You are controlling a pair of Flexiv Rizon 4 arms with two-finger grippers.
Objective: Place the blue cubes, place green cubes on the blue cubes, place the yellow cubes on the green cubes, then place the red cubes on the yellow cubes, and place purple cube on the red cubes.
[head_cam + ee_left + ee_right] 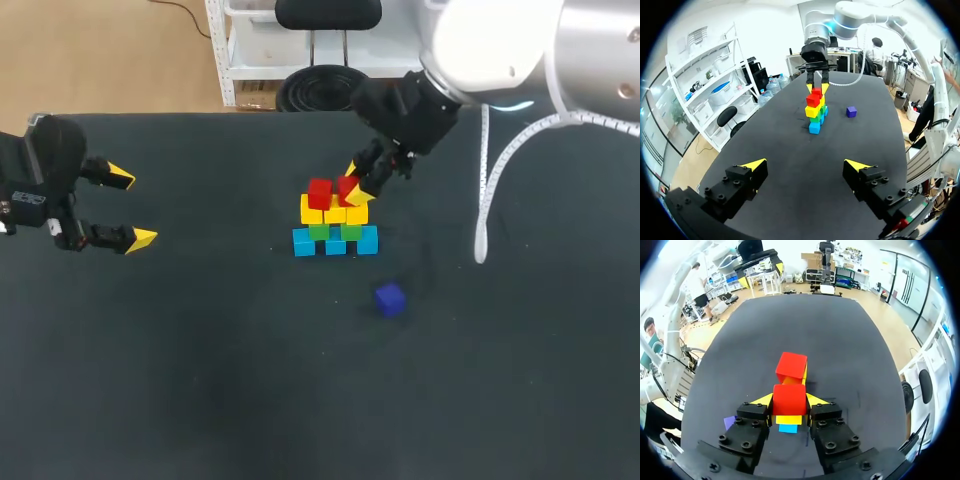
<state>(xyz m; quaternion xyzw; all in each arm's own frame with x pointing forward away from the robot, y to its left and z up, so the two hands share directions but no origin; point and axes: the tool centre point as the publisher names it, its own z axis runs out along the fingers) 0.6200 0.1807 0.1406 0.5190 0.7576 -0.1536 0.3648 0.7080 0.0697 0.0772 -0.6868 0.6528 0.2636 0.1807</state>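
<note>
My left gripper [118, 208] hung with its fingers spread and empty, well apart from the build. At the middle, 3 blue cubes [335, 245] carried the green cubes [319, 232], then the yellow cubes [312, 212], with 1 red cube [319, 192] seated on top. My right gripper [789, 402] was clamped on the 2nd red cube [789, 396], just beside the 1st. I judged it best to square it over the yellow, loosen slowly and lift straight up. The purple cube [390, 299] lay on the table, off to the right
</note>
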